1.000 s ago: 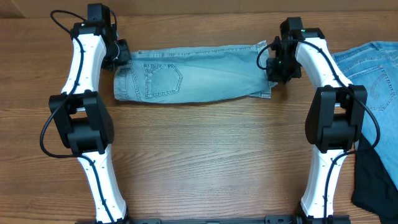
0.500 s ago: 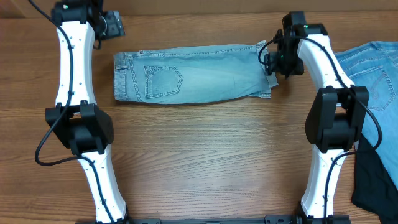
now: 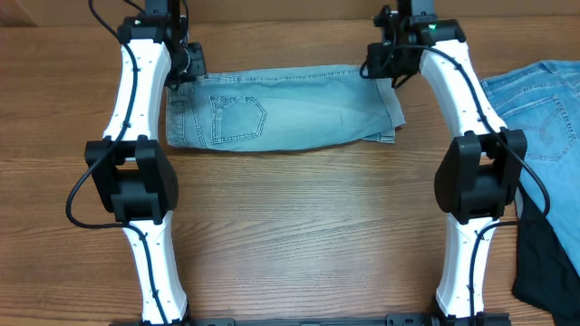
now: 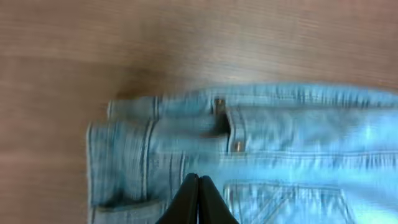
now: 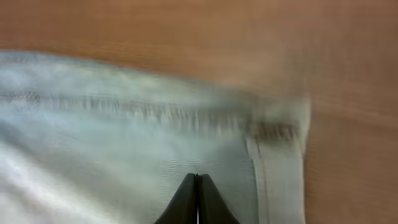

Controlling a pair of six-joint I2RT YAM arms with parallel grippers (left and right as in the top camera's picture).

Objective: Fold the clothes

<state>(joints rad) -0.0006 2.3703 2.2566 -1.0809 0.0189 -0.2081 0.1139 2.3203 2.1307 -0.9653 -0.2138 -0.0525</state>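
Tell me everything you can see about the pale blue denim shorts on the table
The pale blue denim shorts lie flat on the wooden table, folded lengthwise into a long strip running left to right. The waistband, with a belt loop, is at the left end; a stitched back pocket faces up near it; the hemmed cuffs are at the right end. The fabric looks faded, soft and slightly wrinkled. Whether either gripper touches them cannot be told.

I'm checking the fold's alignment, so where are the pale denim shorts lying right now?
In the overhead view the shorts lie flat at the far middle of the table, waistband toward the left gripper, cuffs toward the right gripper.
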